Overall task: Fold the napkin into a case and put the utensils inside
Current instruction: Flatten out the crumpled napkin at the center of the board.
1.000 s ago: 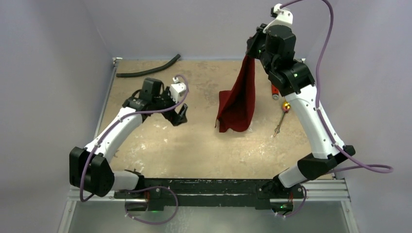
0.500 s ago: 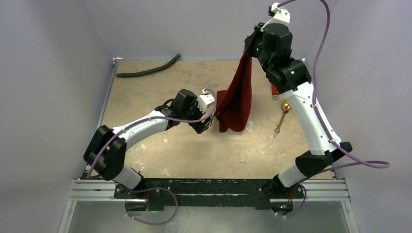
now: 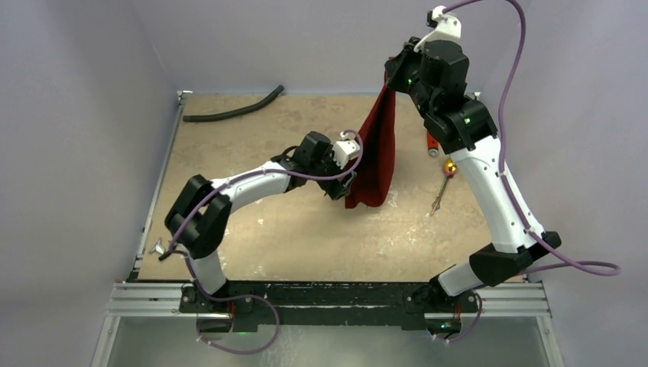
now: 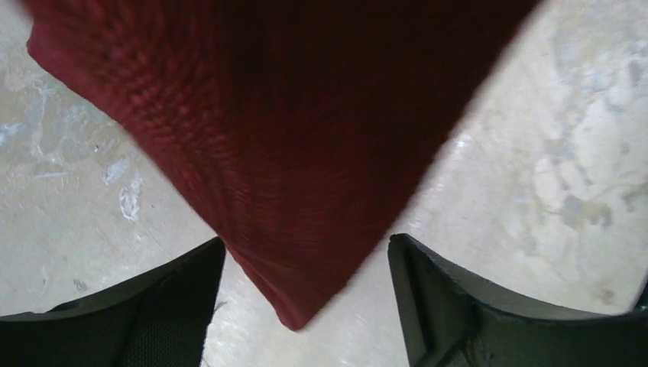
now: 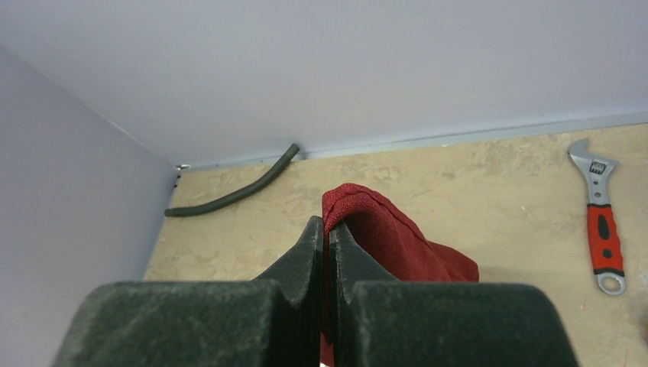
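The dark red napkin (image 3: pixel 378 149) hangs from my raised right gripper (image 3: pixel 391 86), which is shut on its top corner (image 5: pixel 348 200). Its lower part dangles down to the table. My left gripper (image 3: pixel 342 191) is open at the napkin's lower left edge. In the left wrist view the hanging corner (image 4: pixel 298 229) points down between the two open fingers (image 4: pixel 183 298), not touching either. A gold utensil (image 3: pixel 441 191) lies on the table right of the napkin, partly behind the right arm. No folded case shows.
A black hose (image 3: pixel 237 109) lies at the table's far left edge and shows in the right wrist view (image 5: pixel 229 195). A red-handled silver wrench (image 5: pixel 604 222) lies at the far right, mostly hidden by the right arm in the top view (image 3: pixel 432 145).
My left arm has swung right across the table and brought its open gripper up to the hanging napkin's lower corner. The right gripper still holds the napkin high.
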